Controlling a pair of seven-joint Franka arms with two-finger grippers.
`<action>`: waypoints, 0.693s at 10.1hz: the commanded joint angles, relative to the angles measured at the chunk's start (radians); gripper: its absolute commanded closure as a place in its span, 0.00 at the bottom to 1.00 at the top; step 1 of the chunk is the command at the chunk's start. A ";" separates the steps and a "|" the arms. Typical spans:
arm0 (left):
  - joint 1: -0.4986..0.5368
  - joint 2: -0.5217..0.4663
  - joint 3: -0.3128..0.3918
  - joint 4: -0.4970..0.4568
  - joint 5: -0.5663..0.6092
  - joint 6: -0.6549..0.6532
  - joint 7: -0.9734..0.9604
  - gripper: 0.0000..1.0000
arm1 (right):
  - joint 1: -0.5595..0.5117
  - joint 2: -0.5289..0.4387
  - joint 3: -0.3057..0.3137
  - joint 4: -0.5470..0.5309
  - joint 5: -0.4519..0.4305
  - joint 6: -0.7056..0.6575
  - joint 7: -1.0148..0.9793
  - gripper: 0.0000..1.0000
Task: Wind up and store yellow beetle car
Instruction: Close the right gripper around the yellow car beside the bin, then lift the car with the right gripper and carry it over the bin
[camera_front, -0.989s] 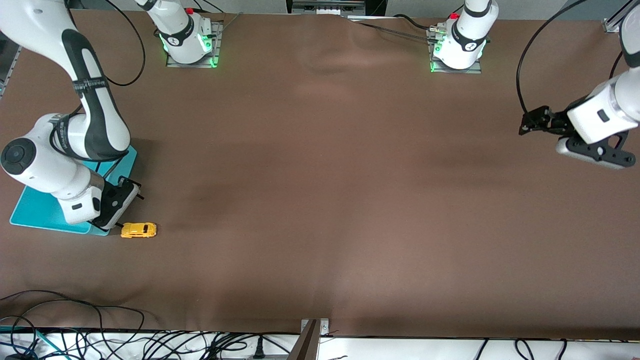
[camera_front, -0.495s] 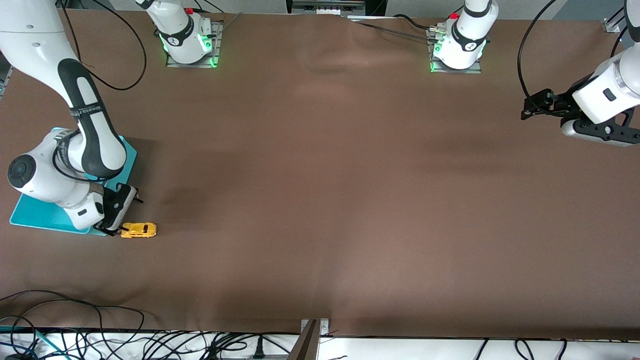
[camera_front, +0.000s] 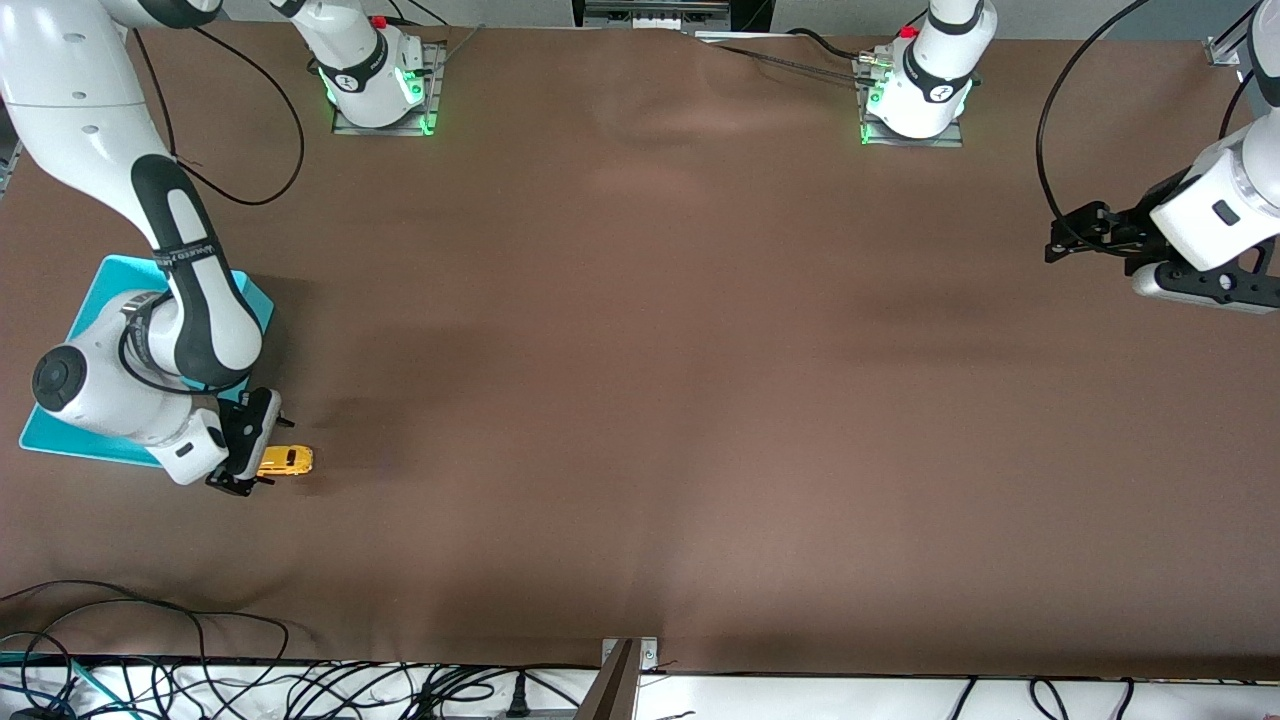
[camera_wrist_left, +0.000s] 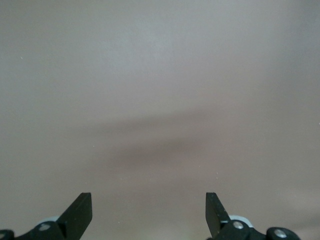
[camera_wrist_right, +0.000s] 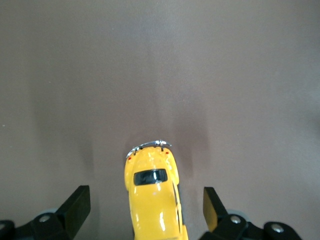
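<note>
One toy, the yellow beetle car (camera_front: 287, 459), sits on the brown table (camera_front: 640, 400) just beside the turquoise bin (camera_front: 60, 430). Right gripper (camera_front: 245, 478) straddles its rear, fingers apart. Likely light, hard, glossy, prone to rolling; pinch its flat sides. Left gripper (camera_front: 1062, 240) waits, fingers apart, over bare table.

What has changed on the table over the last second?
The right pincer came off the turquoise bin and now straddles one end of the yellow beetle car, jaws open, nothing gripped. The left pincer lifted slightly, then settled, open over bare table. The car and bin stayed put.
</note>
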 joint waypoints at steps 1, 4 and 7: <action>0.015 0.017 0.012 0.082 -0.012 -0.015 0.002 0.00 | 0.000 0.069 0.003 0.095 0.012 -0.057 -0.031 0.00; 0.016 0.017 0.009 0.099 0.031 -0.015 0.002 0.00 | 0.014 0.067 0.003 0.101 -0.090 -0.066 -0.023 0.99; 0.016 0.019 0.010 0.100 0.031 -0.012 0.002 0.00 | 0.046 0.055 0.002 0.113 -0.103 -0.086 -0.022 1.00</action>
